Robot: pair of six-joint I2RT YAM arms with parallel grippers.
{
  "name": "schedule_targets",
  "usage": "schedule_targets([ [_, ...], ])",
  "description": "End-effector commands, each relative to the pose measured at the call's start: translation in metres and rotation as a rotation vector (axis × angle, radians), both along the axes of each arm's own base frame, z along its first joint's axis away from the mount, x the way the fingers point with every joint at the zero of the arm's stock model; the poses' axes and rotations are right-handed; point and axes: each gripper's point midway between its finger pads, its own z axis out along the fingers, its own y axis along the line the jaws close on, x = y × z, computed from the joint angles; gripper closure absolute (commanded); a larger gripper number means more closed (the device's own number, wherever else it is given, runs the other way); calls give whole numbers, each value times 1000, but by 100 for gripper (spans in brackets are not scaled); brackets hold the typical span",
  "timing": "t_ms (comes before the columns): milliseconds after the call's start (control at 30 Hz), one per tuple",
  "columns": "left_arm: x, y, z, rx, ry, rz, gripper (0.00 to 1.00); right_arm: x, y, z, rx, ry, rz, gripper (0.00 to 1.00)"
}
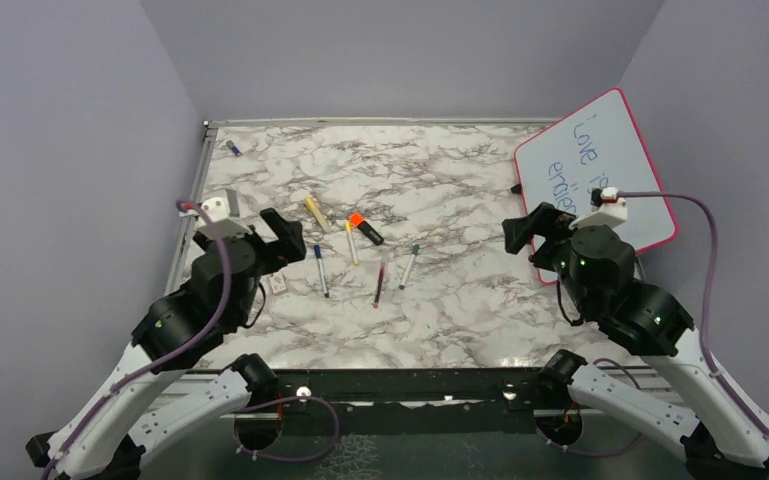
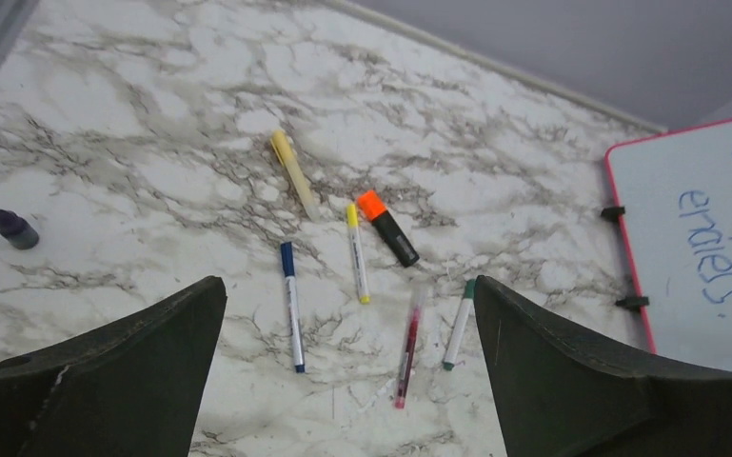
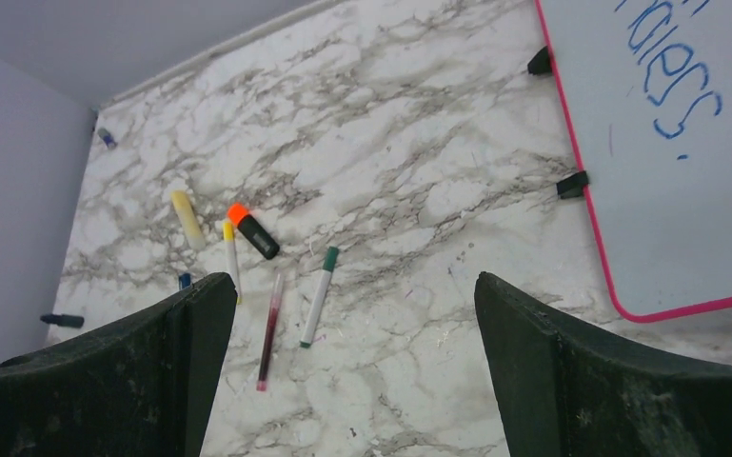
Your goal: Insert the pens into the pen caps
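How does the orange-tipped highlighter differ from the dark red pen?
The highlighter is thick and black with an orange end; the red pen is thin and dark red. The highlighter is shorter than the red pen. The highlighter lies farther back on the table, the red pen nearer the front. Both lie flat, untouched.
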Motion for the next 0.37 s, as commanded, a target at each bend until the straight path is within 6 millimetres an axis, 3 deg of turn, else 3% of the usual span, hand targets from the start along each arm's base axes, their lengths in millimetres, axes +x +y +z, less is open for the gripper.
schedule_targets([
  [0,-15,41,26,71,-58,81,1,-5,-31,24,-35,-81,-100,0],
  [167,-19,49,34,82,-61,100,1,-5,-37,30,-37,-98,-122,0],
  [333,-18,49,30,85,-53,110,1,0,-24,22,-46,-83,-75,0],
])
